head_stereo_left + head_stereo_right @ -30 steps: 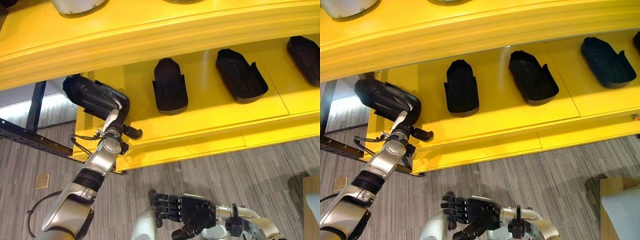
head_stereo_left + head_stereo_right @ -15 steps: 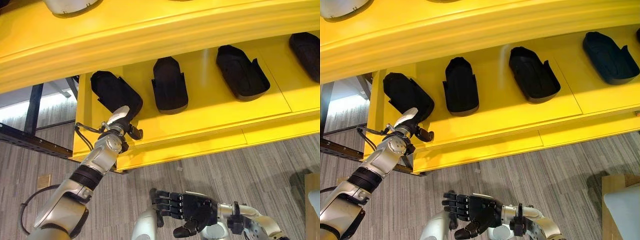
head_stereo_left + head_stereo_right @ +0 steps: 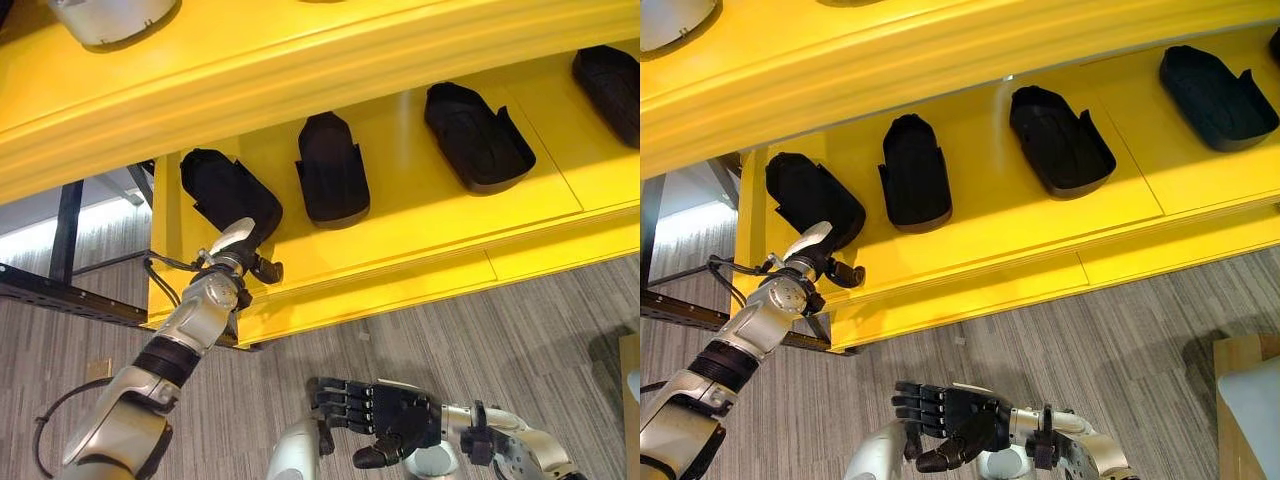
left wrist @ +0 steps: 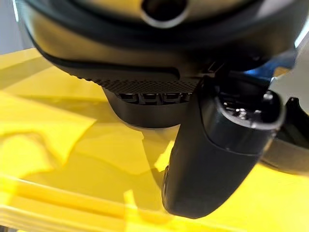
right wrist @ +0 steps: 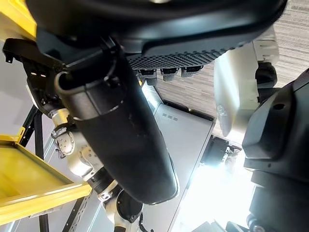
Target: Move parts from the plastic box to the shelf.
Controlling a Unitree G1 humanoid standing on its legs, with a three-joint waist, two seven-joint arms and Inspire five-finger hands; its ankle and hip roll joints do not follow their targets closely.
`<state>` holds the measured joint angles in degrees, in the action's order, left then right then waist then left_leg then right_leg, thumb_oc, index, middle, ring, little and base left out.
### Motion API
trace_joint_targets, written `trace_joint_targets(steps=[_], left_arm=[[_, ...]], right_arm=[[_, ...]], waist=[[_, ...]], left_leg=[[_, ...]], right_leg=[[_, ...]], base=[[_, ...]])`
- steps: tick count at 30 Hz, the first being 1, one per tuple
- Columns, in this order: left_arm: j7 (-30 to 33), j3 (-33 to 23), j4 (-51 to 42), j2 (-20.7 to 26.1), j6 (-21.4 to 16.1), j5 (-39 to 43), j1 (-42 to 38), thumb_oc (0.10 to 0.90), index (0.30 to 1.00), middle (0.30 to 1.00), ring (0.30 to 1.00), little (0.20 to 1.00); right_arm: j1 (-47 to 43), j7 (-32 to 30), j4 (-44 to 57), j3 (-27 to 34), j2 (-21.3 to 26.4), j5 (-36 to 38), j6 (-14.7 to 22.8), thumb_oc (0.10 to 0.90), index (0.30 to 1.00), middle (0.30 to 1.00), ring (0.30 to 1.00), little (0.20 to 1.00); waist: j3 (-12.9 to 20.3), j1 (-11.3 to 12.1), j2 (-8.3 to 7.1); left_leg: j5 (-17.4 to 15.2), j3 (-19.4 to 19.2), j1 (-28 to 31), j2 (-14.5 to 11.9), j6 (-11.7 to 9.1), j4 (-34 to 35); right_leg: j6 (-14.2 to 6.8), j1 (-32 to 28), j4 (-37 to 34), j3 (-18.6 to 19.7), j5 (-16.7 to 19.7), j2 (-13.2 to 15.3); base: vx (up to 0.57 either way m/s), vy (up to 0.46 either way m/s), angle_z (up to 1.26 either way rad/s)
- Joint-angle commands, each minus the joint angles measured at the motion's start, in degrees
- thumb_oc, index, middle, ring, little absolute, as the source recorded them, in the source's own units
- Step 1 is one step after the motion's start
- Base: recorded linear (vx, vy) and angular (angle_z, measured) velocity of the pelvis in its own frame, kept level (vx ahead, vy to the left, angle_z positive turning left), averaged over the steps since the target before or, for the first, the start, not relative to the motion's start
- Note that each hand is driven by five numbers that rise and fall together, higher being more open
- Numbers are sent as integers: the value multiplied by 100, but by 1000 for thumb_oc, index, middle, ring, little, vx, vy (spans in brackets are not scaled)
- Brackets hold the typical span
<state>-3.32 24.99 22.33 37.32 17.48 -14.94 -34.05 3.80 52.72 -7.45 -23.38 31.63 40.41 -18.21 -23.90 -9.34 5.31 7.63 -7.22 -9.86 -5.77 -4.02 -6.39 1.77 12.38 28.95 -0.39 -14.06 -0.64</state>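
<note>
A black moulded part [image 3: 228,192] lies at the far left of the yellow shelf's [image 3: 420,235] lower level. My left hand [image 3: 236,256] is at the part's near end, by the shelf's front lip, with its black thumb off the part and its fingers curled at it. In the left wrist view the dark part [image 4: 145,116] sits just past the finger row. My right hand [image 3: 395,420] hangs low over the floor, fingers relaxed, holding nothing.
Three more black parts [image 3: 330,170] [image 3: 478,138] [image 3: 608,78] lie in a row along the same level. A pale part [image 3: 110,15] sits on the upper level. A dark metal rack [image 3: 70,290] stands left of the shelf. A pale box [image 3: 1252,400] shows at the lower right edge.
One second ago my left hand held the black part up off the shelf's left end. It has since moved inward and the part now lies on the shelf. The right hand has barely moved.
</note>
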Motion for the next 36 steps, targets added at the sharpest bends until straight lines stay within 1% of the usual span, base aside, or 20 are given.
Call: trace_joint_targets(steps=[1,5,8,10,11,12,16,18,19,21,22,24,25,29,31,32,33,34,35,36], left_arm=[[-296,-131,-126,320,-73,-470,283,900,1000,1000,1000,1000],[-452,-228,-284,558,-156,-796,432,900,1000,1000,1000,1000],[-532,-307,-375,722,-163,-813,575,900,1000,1000,1000,1000],[-586,-422,-473,818,-168,-896,759,900,1000,1000,1000,1000],[-577,-548,-603,907,-87,-837,1017,900,1000,1000,1000,1000],[-549,-633,-665,912,12,-699,1149,900,1000,1000,1000,1000],[-530,-706,-599,918,-54,-898,1239,900,1000,1000,1000,1000],[-481,-704,-551,901,-48,-815,1257,900,1000,1000,1000,1000],[-343,-746,-499,852,87,-686,1272,900,1000,1000,1000,1000],[40,-817,-305,755,109,-1018,1235,900,1000,1000,1000,1000],[99,-822,-264,755,103,-1053,1218,900,1000,1000,1000,1000],[361,-821,-107,744,165,-1370,1108,900,1000,1000,1000,1000],[685,-808,111,761,240,-1579,955,900,1000,1000,1000,1000],[854,-762,407,712,566,-1692,626,900,1000,1000,1000,1000],[973,-702,567,708,579,-1886,489,900,1000,1000,1000,1000],[1028,-639,717,735,729,-1663,337,900,1000,1000,1000,1000],[1010,-638,772,728,750,-1606,298,900,1000,1000,1000,1000],[1061,-640,918,667,839,-1379,176,900,1000,1000,1000,1000],[1081,-636,952,641,847,-1382,149,900,1000,1000,1000,1000],[1165,-605,1095,533,902,-1554,15,900,1000,1000,1000,1000]], right_arm=[[-4,481,629,-7,-262,77,99,900,1000,1000,1000,1000],[36,535,575,80,-223,41,79,900,1000,1000,1000,1000],[79,566,579,108,-191,3,50,900,1000,1000,1000,1000],[86,613,563,110,-150,-28,18,900,1000,1000,1000,1000],[117,664,603,108,-90,-51,-48,900,1000,1000,1000,1000],[135,653,650,111,-52,-27,-86,900,1000,1000,1000,1000],[188,669,679,176,-28,-72,-126,900,1000,1000,1000,1000],[181,680,679,195,-11,-76,-144,900,1000,1000,1000,1000],[193,684,707,261,24,-102,-214,900,1000,1000,1000,1000],[230,761,700,332,14,-209,-323,900,1000,1000,1000,1000],[232,764,701,334,16,-218,-333,900,1000,1000,1000,1000],[250,760,727,349,35,-222,-403,900,1000,1000,1000,1000],[287,789,718,356,47,-259,-446,900,1000,1000,1000,1000],[264,865,646,335,45,-312,-504,900,1000,1000,1000,1000],[270,891,620,343,38,-347,-531,900,1000,1000,1000,1000],[266,917,588,343,34,-379,-542,900,1000,1000,1000,1000],[270,915,597,341,38,-374,-548,900,1000,1000,1000,1000],[261,914,618,343,55,-345,-582,900,1000,1000,1000,1000],[260,914,626,346,55,-346,-593,900,1000,1000,1000,1000],[239,896,659,360,58,-351,-665,900,1000,1000,1000,1000]], waist=[[250,-136,-124],[294,-120,-73],[336,-102,-49],[384,-41,-34],[433,29,-8],[451,39,18],[467,8,68],[467,-2,79],[486,-20,101],[544,-63,110],[551,-68,108],[581,-97,99],[621,-143,89],[649,-204,70],[652,-238,67],[658,-272,66],[658,-280,61],[649,-306,47],[646,-311,43],[633,-344,28]], left_leg=[[-486,272,111,348,170,-354],[-501,368,176,394,178,-318],[-515,499,220,427,189,-290],[-524,754,250,460,196,-253],[-514,997,318,483,203,-164],[-479,963,349,470,201,-86],[-433,866,365,422,184,-8],[-433,855,367,424,177,-11],[-447,845,396,448,181,-2],[-466,814,450,475,190,4],[-467,809,451,477,191,2],[-476,789,470,483,196,-7],[-486,761,504,482,199,3],[-478,734,496,482,188,-1],[-481,727,514,485,188,6],[-482,715,515,489,187,9],[-480,711,512,488,187,9],[-474,704,494,483,185,1],[-474,704,490,482,185,0],[-467,698,482,481,186,6]], right_leg=[[-254,-285,-866,-431,596,187],[-255,-331,-925,-391,605,197],[-261,-364,-976,-322,619,197],[-262,-379,-1015,-222,621,191],[-261,-408,-1044,-134,608,177],[-259,-422,-1052,-143,592,174],[-265,-391,-1016,-165,561,187],[-270,-381,-1009,-167,560,202],[-275,-382,-1006,-172,555,222],[-278,-409,-1001,-163,547,237],[-278,-409,-999,-161,548,239],[-280,-422,-997,-150,553,247],[-284,-430,-994,-133,551,249],[-291,-373,-937,-101,554,240],[-296,-380,-933,-86,558,235],[-303,-369,-929,-64,563,231],[-304,-363,-926,-56,565,228],[-308,-334,-912,-43,576,225],[-309,-328,-908,-41,578,225],[-312,-307,-904,-27,588,217]], base=[[32,24,-2],[40,31,-1],[53,46,-8],[88,73,-16],[134,115,-24],[112,106,-35],[32,55,-26],[37,73,6],[93,118,-2],[124,125,-6],[92,72,-12],[83,53,-8],[90,54,-4],[38,30,-1],[42,31,0],[35,30,-1],[0,0,0],[0,0,0],[0,0,0],[0,0,0]])
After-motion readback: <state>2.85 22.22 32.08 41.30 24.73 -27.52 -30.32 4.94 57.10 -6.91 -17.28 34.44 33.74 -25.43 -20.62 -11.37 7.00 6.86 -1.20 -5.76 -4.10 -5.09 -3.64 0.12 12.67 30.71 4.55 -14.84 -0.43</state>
